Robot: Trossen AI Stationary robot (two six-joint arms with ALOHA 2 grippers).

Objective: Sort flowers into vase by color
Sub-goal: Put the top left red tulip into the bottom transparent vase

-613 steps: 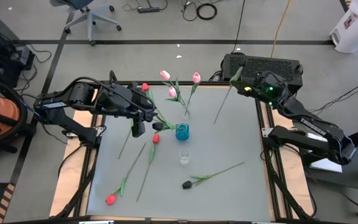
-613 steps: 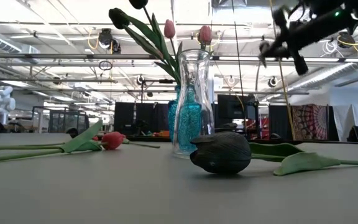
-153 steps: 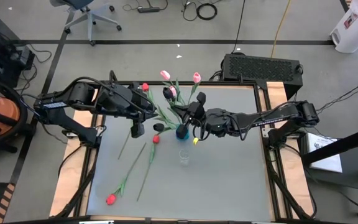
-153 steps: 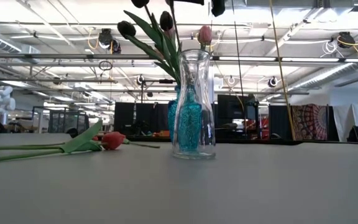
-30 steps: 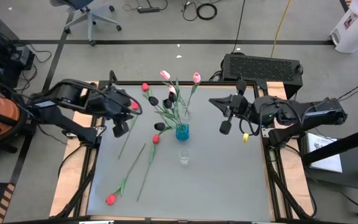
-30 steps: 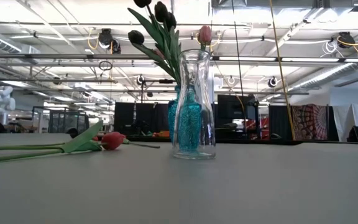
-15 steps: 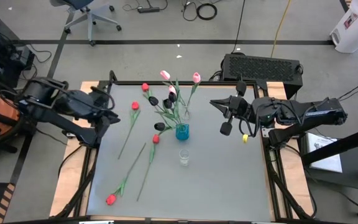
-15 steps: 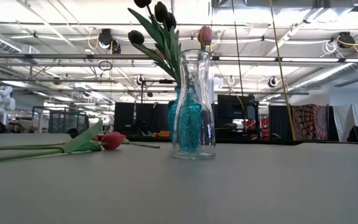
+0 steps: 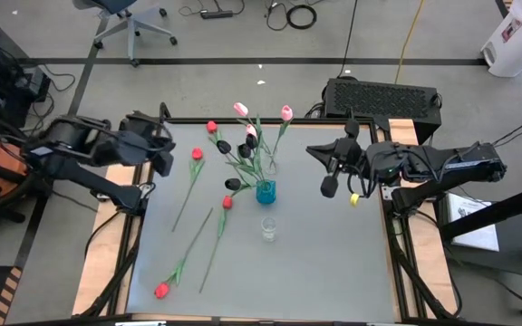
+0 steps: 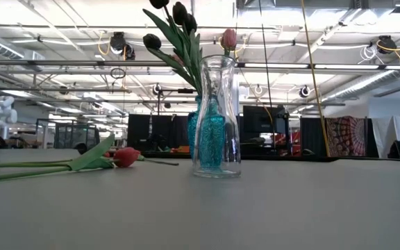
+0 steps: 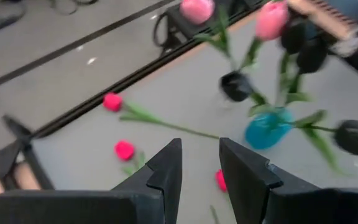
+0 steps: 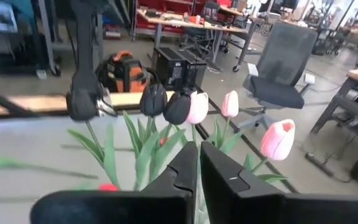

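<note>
No readable brand, label or writing anywhere. Left gripper (image 9: 164,159) moving at the table's (image 9: 333,263) left edge, fingers (image 11: 166,171) slightly apart with nothing between them; right gripper (image 9: 332,172) over the right side of the table, fingers pressed together, empty. Black tulips (image 9: 224,147) bunched in the blue vase (image 9: 265,191) mid-table, pink tulips (image 9: 285,113) standing just behind it, clear glass vase (image 9: 268,228) just in front holding nothing, red tulips (image 9: 161,290) lying flat on the left half of the table.

Low view crops the flowers (image 10: 176,28) overhead.
</note>
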